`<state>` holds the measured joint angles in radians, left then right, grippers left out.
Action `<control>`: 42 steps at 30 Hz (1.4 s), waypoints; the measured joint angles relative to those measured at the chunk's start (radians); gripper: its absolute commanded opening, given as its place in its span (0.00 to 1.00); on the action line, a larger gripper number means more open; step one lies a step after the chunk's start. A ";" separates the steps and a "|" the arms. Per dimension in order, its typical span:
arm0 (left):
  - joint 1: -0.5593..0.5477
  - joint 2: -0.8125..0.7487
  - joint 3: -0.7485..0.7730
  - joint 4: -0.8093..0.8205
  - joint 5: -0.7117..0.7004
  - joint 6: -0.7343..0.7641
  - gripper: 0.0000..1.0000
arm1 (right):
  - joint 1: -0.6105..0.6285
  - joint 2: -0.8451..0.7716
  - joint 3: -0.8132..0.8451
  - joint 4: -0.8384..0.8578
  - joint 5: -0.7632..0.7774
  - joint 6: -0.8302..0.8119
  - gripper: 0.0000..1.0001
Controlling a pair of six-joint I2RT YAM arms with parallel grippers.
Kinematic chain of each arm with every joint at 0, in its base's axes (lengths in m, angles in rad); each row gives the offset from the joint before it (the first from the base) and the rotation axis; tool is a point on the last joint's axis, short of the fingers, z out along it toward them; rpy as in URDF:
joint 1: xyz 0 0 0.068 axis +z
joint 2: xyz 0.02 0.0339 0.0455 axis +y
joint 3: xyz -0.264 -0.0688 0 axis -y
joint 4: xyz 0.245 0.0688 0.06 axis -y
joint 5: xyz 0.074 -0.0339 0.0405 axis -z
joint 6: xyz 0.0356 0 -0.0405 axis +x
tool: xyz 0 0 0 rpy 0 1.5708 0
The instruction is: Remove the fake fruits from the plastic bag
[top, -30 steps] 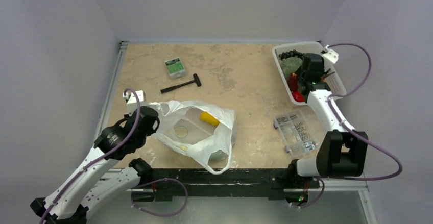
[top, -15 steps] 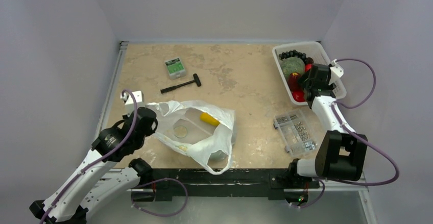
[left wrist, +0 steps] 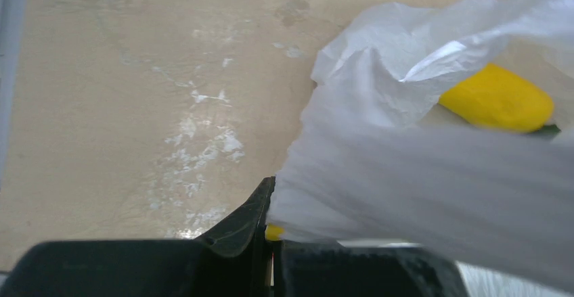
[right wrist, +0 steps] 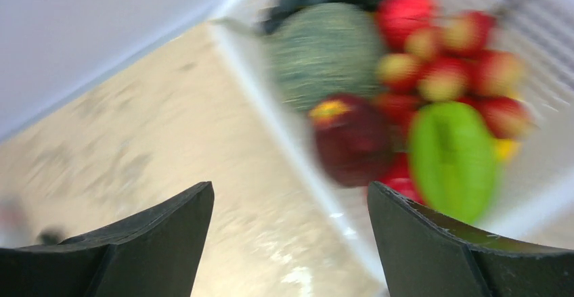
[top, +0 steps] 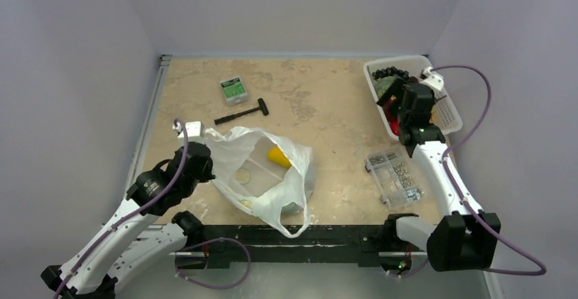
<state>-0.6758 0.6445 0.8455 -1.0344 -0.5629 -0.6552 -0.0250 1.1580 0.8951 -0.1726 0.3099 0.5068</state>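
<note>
Where the table (top: 327,108) nears its front left corner, the plastic bag (top: 293,184) is laid open, its thin white film crumpled and half see-through, with a loop handle trailing toward the near edge. Through the mouth a yellow fruit (top: 278,156) with a smooth, blunt end can be seen, and a pale round disc (top: 241,174) lies beside it inside the bag.

The left gripper (left wrist: 269,209) is held well above the table at the bag's left rim, its arm bent up from the base; its black jaws are pressed together on a bunched fold of the film, which is stretched taut across the left wrist view.

The right arm is extended to the far right, and the right gripper (right wrist: 290,195) is poised above a white slatted basket (top: 448,116) with its fingers spread wide and nothing between them. Beneath it, blurred, are seen a ribbed grey-green melon (right wrist: 325,50), a dark red fruit (right wrist: 352,138) and a glossy green one (right wrist: 450,158).

A black hammer (top: 242,113), a small green-labelled box (top: 233,88) and a clear box of screws (top: 394,176) lie apart on the mottled beige surface.
</note>
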 measured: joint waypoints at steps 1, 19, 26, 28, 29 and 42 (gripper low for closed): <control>0.000 0.001 -0.009 0.021 0.036 0.014 0.00 | 0.052 -0.012 0.014 0.000 -0.014 -0.023 0.84; -0.001 0.005 -0.073 0.156 0.320 0.021 0.00 | 0.943 -0.125 0.095 -0.038 -0.391 -0.386 0.73; -0.001 -0.005 -0.107 0.142 0.318 -0.016 0.00 | 1.174 0.123 0.122 -0.048 -0.262 -0.449 0.73; -0.001 0.008 -0.091 0.122 0.304 -0.013 0.00 | 1.203 0.233 0.138 -0.055 -0.213 -0.475 0.73; -0.001 0.014 -0.084 0.118 0.295 -0.012 0.00 | 1.207 0.279 0.140 -0.056 -0.184 -0.488 0.74; -0.001 0.041 -0.078 0.129 0.274 0.016 0.00 | 1.203 0.599 0.169 0.032 0.297 -0.667 0.84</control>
<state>-0.6769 0.6853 0.7677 -0.9058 -0.2890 -0.6392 1.1782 1.7569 1.0641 -0.1410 0.6071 -0.1604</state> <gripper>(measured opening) 0.003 0.821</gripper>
